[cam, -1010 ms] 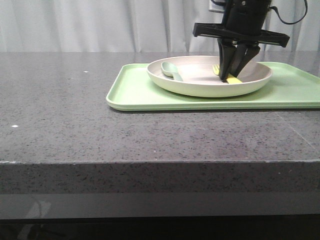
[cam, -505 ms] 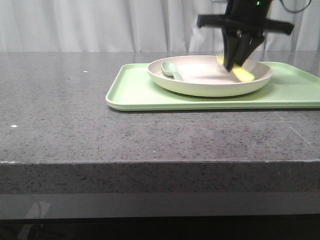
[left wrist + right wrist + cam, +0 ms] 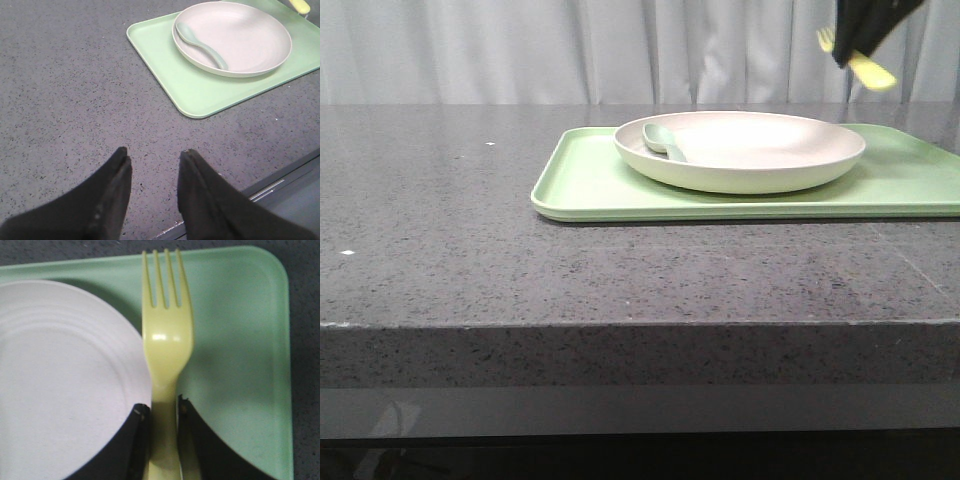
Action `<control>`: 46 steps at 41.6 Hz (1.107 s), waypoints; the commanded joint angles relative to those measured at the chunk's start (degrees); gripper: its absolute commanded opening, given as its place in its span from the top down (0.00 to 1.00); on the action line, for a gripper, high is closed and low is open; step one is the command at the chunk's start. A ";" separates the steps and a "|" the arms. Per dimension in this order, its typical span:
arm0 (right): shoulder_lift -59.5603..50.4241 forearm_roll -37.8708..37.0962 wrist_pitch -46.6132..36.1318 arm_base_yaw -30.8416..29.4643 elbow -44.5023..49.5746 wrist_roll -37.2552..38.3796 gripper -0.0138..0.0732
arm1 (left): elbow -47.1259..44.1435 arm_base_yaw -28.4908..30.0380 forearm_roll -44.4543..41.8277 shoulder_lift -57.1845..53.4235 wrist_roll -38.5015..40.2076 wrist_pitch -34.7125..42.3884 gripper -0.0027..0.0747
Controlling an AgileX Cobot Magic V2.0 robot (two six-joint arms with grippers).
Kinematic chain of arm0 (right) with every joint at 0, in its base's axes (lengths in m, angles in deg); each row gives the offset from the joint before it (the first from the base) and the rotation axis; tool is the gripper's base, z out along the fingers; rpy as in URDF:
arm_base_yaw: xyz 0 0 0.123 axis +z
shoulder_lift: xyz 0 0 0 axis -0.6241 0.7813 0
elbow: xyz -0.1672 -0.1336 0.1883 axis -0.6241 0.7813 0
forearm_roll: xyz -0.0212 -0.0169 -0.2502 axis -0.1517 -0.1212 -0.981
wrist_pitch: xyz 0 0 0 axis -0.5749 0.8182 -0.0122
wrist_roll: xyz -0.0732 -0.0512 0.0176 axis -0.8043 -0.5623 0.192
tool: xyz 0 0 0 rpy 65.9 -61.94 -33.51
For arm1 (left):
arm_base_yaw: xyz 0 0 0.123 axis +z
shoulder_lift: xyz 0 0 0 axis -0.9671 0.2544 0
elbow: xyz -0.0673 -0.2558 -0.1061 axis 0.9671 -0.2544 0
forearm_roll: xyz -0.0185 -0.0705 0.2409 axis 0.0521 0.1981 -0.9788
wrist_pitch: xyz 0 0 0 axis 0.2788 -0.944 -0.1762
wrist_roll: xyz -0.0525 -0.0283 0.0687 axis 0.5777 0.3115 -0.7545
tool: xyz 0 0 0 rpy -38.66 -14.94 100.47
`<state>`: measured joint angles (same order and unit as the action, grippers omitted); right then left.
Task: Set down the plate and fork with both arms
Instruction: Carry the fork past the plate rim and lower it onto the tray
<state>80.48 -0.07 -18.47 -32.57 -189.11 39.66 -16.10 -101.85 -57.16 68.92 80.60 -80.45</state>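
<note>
- Fork: we see a small pale-yellow plastic fork with four short tines and a glossy neck. In the front view it hangs in the air above and behind the plate's right edge, tilted, tines up and to the left, handle end down and to the right.
- Right gripper: its dark fingers are closed on the fork's handle, one on each side; the long axis of the fork runs straight out from between them.
- Plate: large, round, shallow, pale pinkish-cream, with a raised rim. It sits on the green tray, near the tray's middle.
- Spoon: grey-green, lying inside the plate against its left rim.
- Left gripper: the fingers stand apart with nothing between them, over the grey speckled table, well apart from the tray.
- We read no writing or labels anywhere.
</note>
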 commanded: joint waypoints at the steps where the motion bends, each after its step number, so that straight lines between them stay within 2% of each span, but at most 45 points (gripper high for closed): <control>1: -3.37 -0.34 5.50 -2.07 1.74 -1.60 0.75 | 1.49 0.00 0.58 -0.09 -0.25 3.98 0.66; 15: -3.32 0.44 2.94 -7.06 11.35 -5.46 0.75 | 1.49 0.00 0.58 -0.09 -0.25 3.98 0.66; 30: -3.21 4.03 1.02 -7.13 11.78 -8.99 0.75 | 1.49 0.00 0.58 -0.09 -0.25 3.98 0.66; 46: -3.15 4.10 1.54 -7.06 11.78 -10.02 0.75 | 1.49 0.00 0.80 -0.09 -0.25 3.98 0.66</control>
<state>80.48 3.41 -18.89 -39.51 -176.04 30.42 -16.10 -101.85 -57.16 68.92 80.60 -80.45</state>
